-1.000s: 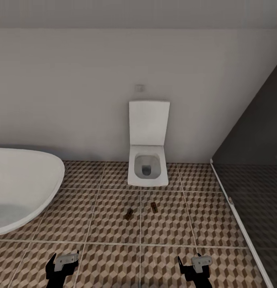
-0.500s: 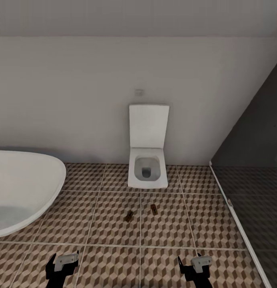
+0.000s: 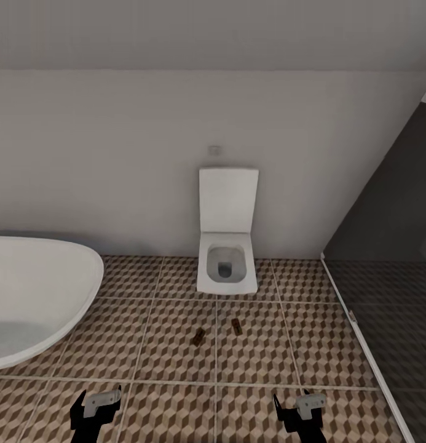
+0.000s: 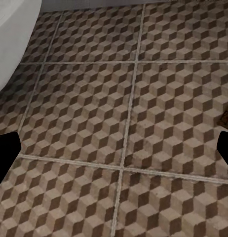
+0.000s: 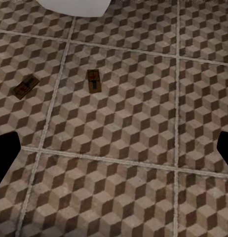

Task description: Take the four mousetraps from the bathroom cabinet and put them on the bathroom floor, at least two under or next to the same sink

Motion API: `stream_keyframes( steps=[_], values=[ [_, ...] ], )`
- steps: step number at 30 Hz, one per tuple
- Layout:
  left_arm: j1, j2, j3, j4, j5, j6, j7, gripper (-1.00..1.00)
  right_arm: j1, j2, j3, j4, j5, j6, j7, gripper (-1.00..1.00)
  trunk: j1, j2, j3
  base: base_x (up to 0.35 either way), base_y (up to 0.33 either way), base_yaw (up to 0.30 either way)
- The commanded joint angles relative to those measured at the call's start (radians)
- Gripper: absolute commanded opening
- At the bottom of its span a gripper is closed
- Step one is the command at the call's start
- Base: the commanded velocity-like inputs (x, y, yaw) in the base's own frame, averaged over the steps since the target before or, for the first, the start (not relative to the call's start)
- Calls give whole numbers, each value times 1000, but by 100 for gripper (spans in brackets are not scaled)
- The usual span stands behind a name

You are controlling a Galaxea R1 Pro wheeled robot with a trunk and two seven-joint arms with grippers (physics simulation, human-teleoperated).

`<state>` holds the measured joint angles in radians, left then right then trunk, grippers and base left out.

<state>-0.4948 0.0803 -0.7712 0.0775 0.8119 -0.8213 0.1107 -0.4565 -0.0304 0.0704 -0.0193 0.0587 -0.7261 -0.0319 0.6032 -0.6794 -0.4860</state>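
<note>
Both of your grippers are spread wide and hold nothing.

From the head camera, your left gripper [image 3: 96, 411] and right gripper [image 3: 302, 413] hang low over the bathroom floor [image 3: 163, 363]. Use the toilet [image 3: 227, 246] as your mark. It stands against the wall, lid up. Two mousetraps lie flat on the tiles just in front of it. One mousetrap [image 3: 198, 336] is a bit toward the bathtub [image 3: 34, 295] side. The other mousetrap [image 3: 236, 327] is a bit toward the dark glass wall [image 3: 391, 277] side. They sit near each other but do not touch.

From the left wrist camera, you see bare tiles [image 4: 124, 128], with a white curve of the tub [image 4: 10, 44] at one corner. A small brown bit at the frame's edge may be a trap, but I cannot tell.

From the right wrist camera, both traps show on the tiles, the first [image 5: 23, 89] and the second [image 5: 94, 80], with the white front of the toilet [image 5: 77, 6] just past them.

My guess on the job: two traps are out and on the floor, so that part is half done. Two more are still to fetch from the cabinet. These two lie by the toilet, and I cannot see a sink near them. You may still need to put two traps under or right beside the sink.
</note>
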Motion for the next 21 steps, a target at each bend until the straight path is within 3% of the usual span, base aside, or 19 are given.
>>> stream_keyframes(
  steps=[1,21],
  values=[
    [-1,-1,-7,2,-7,-2,10,100,-1,0,6,1,1,-3,-3,100,-4,6,4,0,0,0],
    [-1,-1,-7,2,-7,8,10,100,-1,0,6,1,1,-3,-3,100,-80,146,99,0,0,0]
  ],
)
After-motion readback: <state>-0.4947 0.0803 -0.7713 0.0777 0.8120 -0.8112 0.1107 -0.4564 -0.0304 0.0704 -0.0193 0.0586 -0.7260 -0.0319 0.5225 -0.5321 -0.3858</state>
